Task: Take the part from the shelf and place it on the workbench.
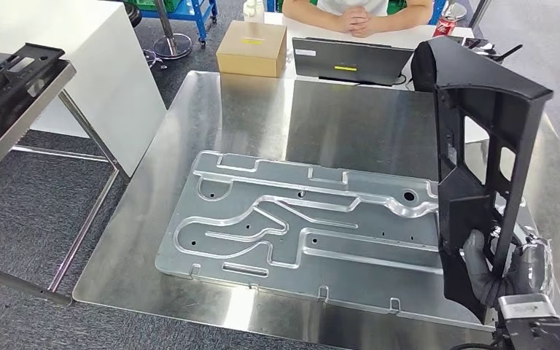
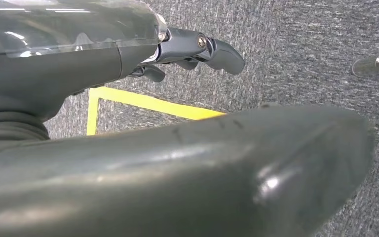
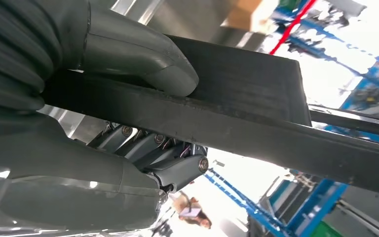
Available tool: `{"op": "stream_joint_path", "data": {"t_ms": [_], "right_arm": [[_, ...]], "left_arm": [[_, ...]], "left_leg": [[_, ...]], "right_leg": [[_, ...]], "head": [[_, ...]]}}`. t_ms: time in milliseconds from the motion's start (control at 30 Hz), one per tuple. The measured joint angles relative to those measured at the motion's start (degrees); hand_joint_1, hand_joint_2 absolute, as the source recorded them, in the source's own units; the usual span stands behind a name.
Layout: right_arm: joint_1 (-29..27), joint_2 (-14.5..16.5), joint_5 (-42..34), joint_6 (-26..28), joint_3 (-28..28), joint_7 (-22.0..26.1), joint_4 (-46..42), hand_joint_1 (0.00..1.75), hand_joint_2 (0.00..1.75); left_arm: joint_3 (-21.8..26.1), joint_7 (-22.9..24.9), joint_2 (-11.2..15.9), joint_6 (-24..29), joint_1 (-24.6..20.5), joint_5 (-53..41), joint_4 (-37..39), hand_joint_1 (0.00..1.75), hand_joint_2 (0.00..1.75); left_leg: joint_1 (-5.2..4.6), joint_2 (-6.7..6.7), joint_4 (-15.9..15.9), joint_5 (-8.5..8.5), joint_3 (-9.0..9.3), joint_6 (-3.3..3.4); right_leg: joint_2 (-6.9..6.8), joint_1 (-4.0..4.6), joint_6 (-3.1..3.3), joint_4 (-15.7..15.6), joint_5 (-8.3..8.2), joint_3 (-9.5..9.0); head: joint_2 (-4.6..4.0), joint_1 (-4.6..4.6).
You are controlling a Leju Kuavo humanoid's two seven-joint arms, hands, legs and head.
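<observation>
The part [image 1: 481,146] is a long black plastic frame with cut-out windows. It stands nearly upright above the right side of the steel workbench [image 1: 248,109]. My right hand [image 1: 492,273] grips its lower end, fingers wrapped around one bar. In the right wrist view the thumb [image 3: 128,54] presses on the black part [image 3: 256,123], with the fingers [image 3: 177,168] curled under it. My left hand [image 2: 79,74] hangs over grey carpet, holding nothing, its fingers [image 2: 202,47] apart. The shelf [image 1: 14,102] at the far left carries another black part [image 1: 7,69].
A grooved aluminium plate [image 1: 292,219] lies across the middle of the workbench. Behind it are a cardboard box [image 1: 252,47], a dark flat case [image 1: 350,60] and a red can [image 1: 445,25]. A person [image 1: 357,18] sits at the far edge. Yellow tape [image 2: 148,103] marks the floor.
</observation>
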State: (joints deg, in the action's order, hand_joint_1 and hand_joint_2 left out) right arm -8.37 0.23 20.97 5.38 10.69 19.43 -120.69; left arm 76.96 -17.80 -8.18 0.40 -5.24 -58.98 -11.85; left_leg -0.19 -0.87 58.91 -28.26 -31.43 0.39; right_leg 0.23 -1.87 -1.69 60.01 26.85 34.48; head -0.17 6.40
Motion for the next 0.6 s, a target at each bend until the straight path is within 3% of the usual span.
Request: {"op": "stream_joint_path", "data": {"t_ms": [267,400,600], "right_arm": [[12.3,-4.7,13.9,-1.1,-1.2,-9.0,11.5,1.75,1.75],[20.1,-6.3,20.9,-1.8,-5.1,-10.9,21.4,1.75,1.75],[29.5,-6.0,29.2,-2.9,-13.0,-12.4,34.0,1.75,1.75]], "left_arm": [[-0.1,-0.2,0.0,-0.5,0.0,-0.2,0.0,0.0,0.0],[0.0,-0.1,0.0,-0.3,-0.2,0.3,0.0,0.0,0.0],[0.0,0.3,-0.3,0.4,-0.3,1.1,0.0,0.0,0.0]], "left_leg": [[0.22,0.13,-0.1,-0.04,0.33,-0.15],[0.22,0.15,-0.1,0.0,0.38,-0.18],[0.24,0.18,-0.1,0.02,0.5,-0.2]], "right_leg": [[0.07,0.03,0.06,-0.1,0.02,-0.53],[0.09,0.03,0.04,-0.2,-0.05,-0.65],[0.13,0.05,0.02,-0.2,-0.07,-0.65]], "head": [[0.0,0.0],[0.0,0.0],[0.0,0.0]]}}
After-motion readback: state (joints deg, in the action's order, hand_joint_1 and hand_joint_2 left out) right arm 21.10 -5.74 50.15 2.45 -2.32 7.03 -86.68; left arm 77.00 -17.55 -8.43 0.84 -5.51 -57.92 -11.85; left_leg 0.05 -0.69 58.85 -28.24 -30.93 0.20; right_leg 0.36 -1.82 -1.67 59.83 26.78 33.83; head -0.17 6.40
